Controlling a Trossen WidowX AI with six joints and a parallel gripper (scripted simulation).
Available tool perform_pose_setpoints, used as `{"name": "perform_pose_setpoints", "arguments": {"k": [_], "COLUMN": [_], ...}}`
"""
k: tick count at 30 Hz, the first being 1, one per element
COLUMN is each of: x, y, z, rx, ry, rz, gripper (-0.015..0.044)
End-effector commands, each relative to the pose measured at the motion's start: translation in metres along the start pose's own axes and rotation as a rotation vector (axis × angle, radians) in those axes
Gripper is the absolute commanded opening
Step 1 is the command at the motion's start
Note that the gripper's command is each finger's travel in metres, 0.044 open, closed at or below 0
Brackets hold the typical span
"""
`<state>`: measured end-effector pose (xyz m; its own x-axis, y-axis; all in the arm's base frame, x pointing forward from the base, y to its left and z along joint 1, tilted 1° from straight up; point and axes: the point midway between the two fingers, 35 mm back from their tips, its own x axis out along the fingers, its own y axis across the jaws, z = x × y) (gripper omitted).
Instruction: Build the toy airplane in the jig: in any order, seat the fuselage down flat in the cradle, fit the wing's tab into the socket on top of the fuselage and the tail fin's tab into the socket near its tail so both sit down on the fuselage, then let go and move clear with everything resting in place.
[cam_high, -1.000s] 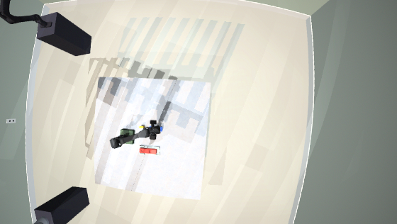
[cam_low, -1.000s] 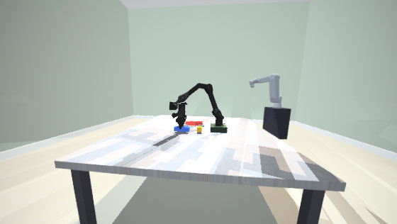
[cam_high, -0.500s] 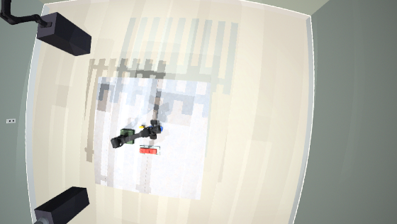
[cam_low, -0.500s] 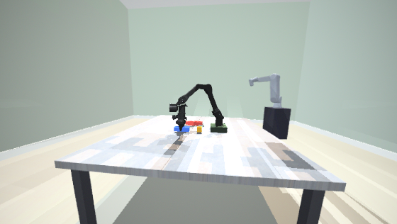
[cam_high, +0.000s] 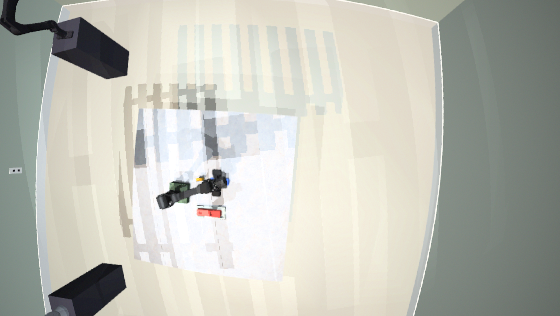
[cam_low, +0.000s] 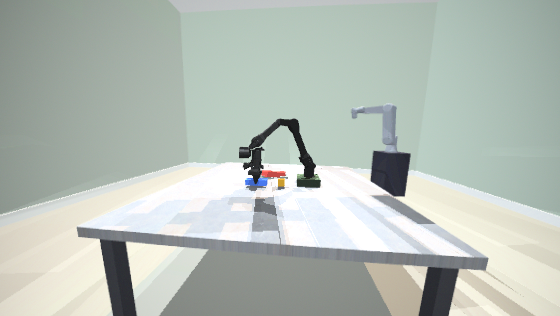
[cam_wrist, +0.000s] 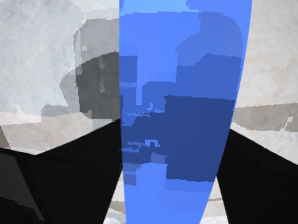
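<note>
Top view. Item: red fuselage (cam_high: 209, 213) (cam_low: 274, 174), one, lying along the pale jig (cam_high: 223, 212) (cam_low: 286, 177); apparently seated, full seating not verifiable at this size. Item: small yellow piece, presumably the tail fin (cam_high: 200, 179) (cam_low: 281, 183), apart from the fuselage, not fitted. Hand (cam_high: 218, 183) (cam_low: 256, 181) (cam_wrist: 170, 127): over the blue part.

Exterior view. Item: blue wing (cam_high: 228, 181) (cam_low: 249, 182) (cam_wrist: 195, 75), so judged by shape; low at the surface (cam_high: 250, 240) (cam_low: 280, 220) (cam_wrist: 40, 60), hand upon it, fin just beside.

Wrist view. Hand: closed on the wing, a black finger against each long side. Step in hand, as judged: wing pick-up. Next move: straight lift, carry to the fuselage, tab aligned over the top socket before lowering. Risk: wing turning in the grip.
</note>
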<state>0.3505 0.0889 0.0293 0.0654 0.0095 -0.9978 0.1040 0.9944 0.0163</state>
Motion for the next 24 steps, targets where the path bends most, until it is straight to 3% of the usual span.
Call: {"name": "perform_pose_setpoints", "arguments": {"k": [1,3,24], "x": [0.001,-0.003,-0.066], "y": [-0.001,-0.001,0.001], "z": [0.0,0.0,0.006], "rx": [0.003,0.002,0.004], "ry": [0.006,0.009,0.009], "rz": [-0.006,-0.008,-0.009], "gripper": [0.0052,0.0,0.0]}}
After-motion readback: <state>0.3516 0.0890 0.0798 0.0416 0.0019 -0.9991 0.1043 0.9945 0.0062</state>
